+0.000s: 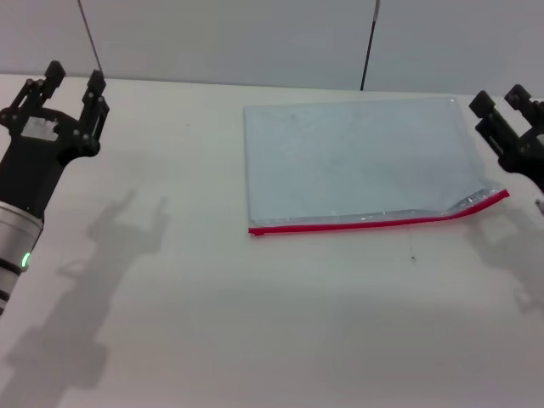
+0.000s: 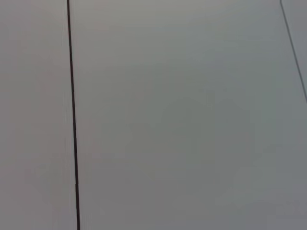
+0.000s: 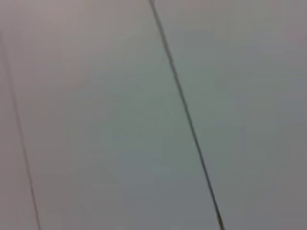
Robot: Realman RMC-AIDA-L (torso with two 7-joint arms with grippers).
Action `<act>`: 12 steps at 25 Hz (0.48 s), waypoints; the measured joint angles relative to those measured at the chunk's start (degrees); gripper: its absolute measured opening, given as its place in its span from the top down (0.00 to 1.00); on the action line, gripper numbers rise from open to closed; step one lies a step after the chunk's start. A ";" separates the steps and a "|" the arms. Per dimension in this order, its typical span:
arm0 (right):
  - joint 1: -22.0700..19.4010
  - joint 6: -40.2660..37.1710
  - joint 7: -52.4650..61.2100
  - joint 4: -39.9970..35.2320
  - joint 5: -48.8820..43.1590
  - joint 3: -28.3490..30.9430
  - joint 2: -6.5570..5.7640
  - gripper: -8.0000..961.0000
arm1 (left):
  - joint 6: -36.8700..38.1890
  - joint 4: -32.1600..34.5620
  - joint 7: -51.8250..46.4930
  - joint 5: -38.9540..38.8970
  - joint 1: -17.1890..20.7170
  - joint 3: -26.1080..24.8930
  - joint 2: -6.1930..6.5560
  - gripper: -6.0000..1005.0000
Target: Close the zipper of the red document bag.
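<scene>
We start with the table (image 1: 212,340), a pale surface filling most of the head view, with a light wall behind it along the top of the frame. On it, right of centre, lies the red document bag (image 1: 357,161), flat, its translucent face up and its long edges running across the frame. Along its lower edge runs the zipper (image 1: 340,226), a thin red strip from the bag's lower left corner to the lower right. Near that right end the strip kinks upward and the plastic above it buckles, so we judge the mouth to be open or at least unsettled there; we cannot make out a slider.

Our left gripper (image 1: 71,78) stands in the upper left of the frame, fingers pointing up and spread apart, holding nothing, well apart from the bag. Our right gripper (image 1: 501,100) sits at the right edge, just beside the bag's upper right corner, also empty with its fingers parted. Both wrist views show only blank wall with dark seams.

To do this step well, we would pin the bag with one gripper near a zipper end so it cannot slide, and bring the other down onto the red strip. We should flatten the buckled right end first, then run along the strip with steady pressure, keeping the fingers square to it.
</scene>
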 joint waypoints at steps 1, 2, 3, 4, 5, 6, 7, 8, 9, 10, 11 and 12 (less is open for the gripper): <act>-0.49 -0.94 -2.68 1.05 0.24 0.10 0.03 0.32 | -0.01 0.11 -0.23 -0.01 0.07 0.00 0.00 0.49; -1.54 -2.68 -7.99 3.05 1.27 0.40 0.07 0.32 | -0.06 0.12 -0.27 -0.01 0.09 0.00 0.00 0.49; -1.54 -2.68 -7.99 3.05 1.27 0.40 0.07 0.32 | -0.11 0.15 -0.31 -0.02 0.13 0.00 0.00 0.49; -1.94 -3.21 -10.24 4.01 2.26 0.45 0.09 0.32 | -0.14 0.15 -0.33 -0.02 0.15 0.00 0.00 0.49; -2.22 -3.61 -12.17 4.85 3.24 0.47 0.11 0.32 | -0.13 0.16 -0.35 -0.06 0.20 -0.01 0.00 0.49; -2.33 -3.74 -13.12 5.32 3.96 0.47 0.10 0.32 | -0.02 0.17 -0.40 -0.17 0.25 -0.03 0.00 0.49; -2.39 -3.93 -13.56 5.59 4.36 0.46 0.10 0.32 | 0.27 0.18 -0.60 -0.40 0.33 -0.05 0.00 0.49; -2.51 -4.68 -14.40 5.95 4.81 0.38 0.10 0.32 | 0.82 0.18 -1.02 -0.67 0.37 -0.08 0.00 0.49; -2.58 -5.00 -14.86 6.05 4.85 0.36 0.10 0.32 | 1.14 0.19 -1.30 -0.80 0.38 -0.10 0.01 0.49; -2.58 -5.00 -14.86 6.05 4.85 0.36 0.10 0.32 | 1.45 0.19 -1.65 -0.87 0.39 -0.10 0.01 0.49; -2.65 -5.25 -15.22 6.08 4.88 0.36 0.10 0.32 | 1.55 0.20 -1.96 -1.00 0.39 -0.10 0.03 0.49; -2.70 -5.26 -15.33 6.11 4.91 0.39 0.10 0.32 | 1.53 0.20 -2.07 -1.09 0.40 -0.09 0.03 0.49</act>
